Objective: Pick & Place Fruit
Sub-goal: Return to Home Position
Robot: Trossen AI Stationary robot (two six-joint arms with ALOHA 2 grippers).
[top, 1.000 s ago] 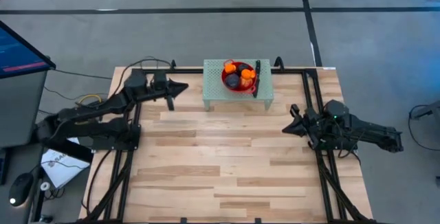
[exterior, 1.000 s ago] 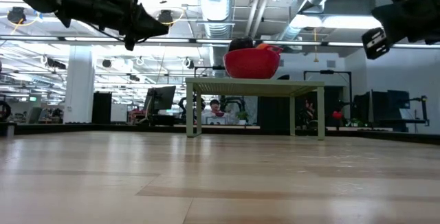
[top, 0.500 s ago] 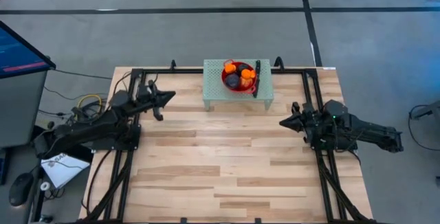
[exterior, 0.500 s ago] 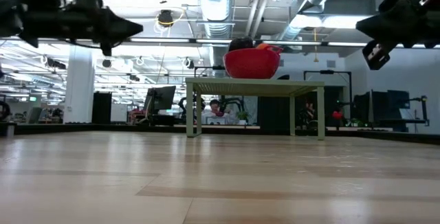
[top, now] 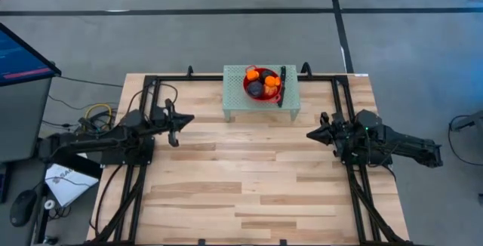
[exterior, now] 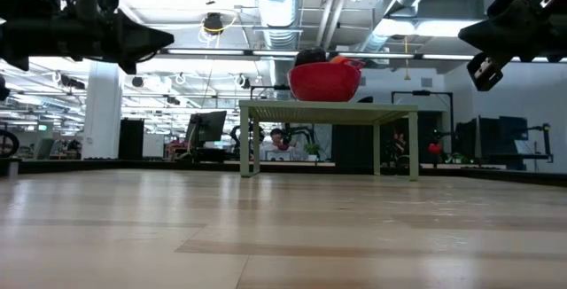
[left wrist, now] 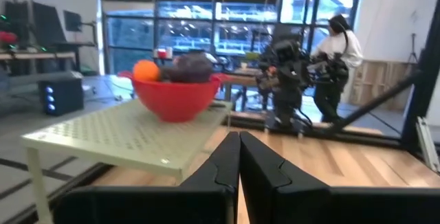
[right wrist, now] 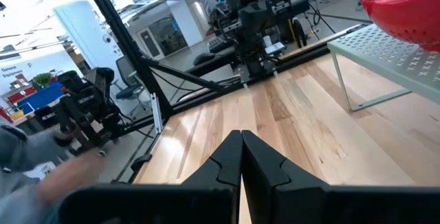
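Note:
Orange and dark purple fruits (top: 262, 81) lie piled in a red bowl (top: 250, 90) that stands on a small pale green perforated stand (top: 235, 99) at the table's far middle. In the left wrist view an orange fruit (left wrist: 146, 71) and a dark one (left wrist: 189, 66) show above the bowl's rim (left wrist: 175, 93). My left gripper (top: 189, 118) hangs shut over the table's left side, pointing right, empty. My right gripper (top: 309, 134) hangs shut over the right side, pointing left, empty. Both are clear of the bowl.
A dark narrow object (top: 282, 86) lies on the stand beside the bowl. Black frame rails (top: 351, 170) run along the table's left and right sides. A person (left wrist: 338, 52) stands in the room beyond. Bare wooden table (top: 249, 178) stretches across the middle and near side.
My left arm has drawn back from beside the stand toward the table's left and near side, coming lower, its gripper still pointing right. My right gripper has shifted slightly toward the table's far side. The bowl and fruits have stayed put.

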